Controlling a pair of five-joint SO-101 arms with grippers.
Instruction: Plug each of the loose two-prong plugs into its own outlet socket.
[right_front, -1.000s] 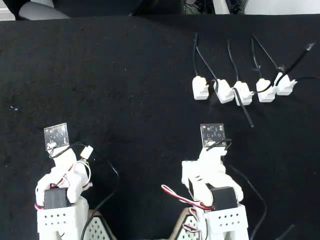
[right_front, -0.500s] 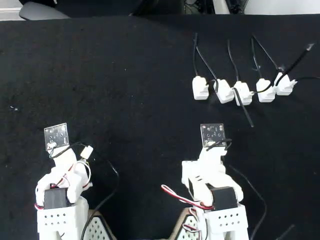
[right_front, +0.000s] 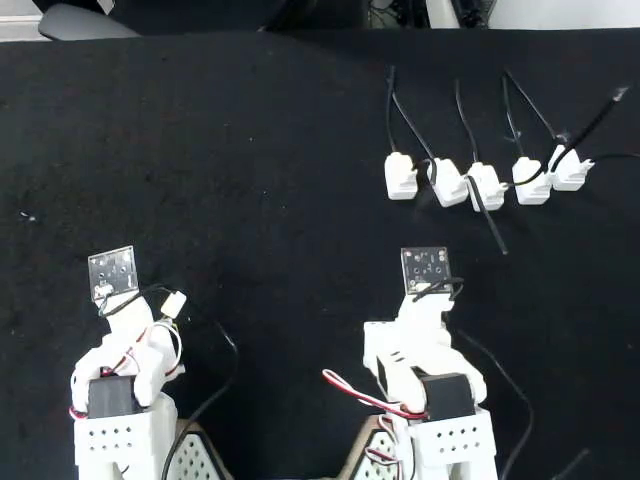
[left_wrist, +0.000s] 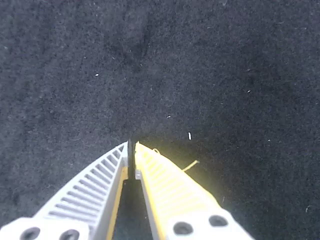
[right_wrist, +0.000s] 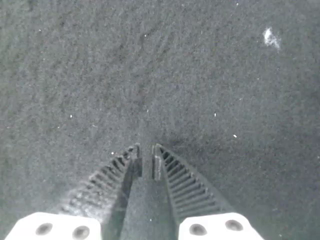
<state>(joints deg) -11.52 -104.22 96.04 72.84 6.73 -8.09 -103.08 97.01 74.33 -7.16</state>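
Plugs (right_front: 448, 184) sit far right on cloth (right_front: 200, 150), well apart from closed left gripper (left_wrist: 132, 146) and barely-parted right gripper (right_wrist: 146, 151).

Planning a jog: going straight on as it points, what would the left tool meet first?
The left tool would likely meet the bare black table cloth; its distance is unclear.

Robotics lab bench: a small white left arm (right_front: 130, 350) and right arm (right_front: 420, 345), servo wires exposed, stand at the near edge of a black cloth-covered table (right_front: 250, 150). A row of corded white plugs (right_front: 492, 182) lies toward its far edge. Beyond the table's far edge are what looks like a grey chair seat (right_front: 85, 20) and tangled cables (right_front: 400, 12).
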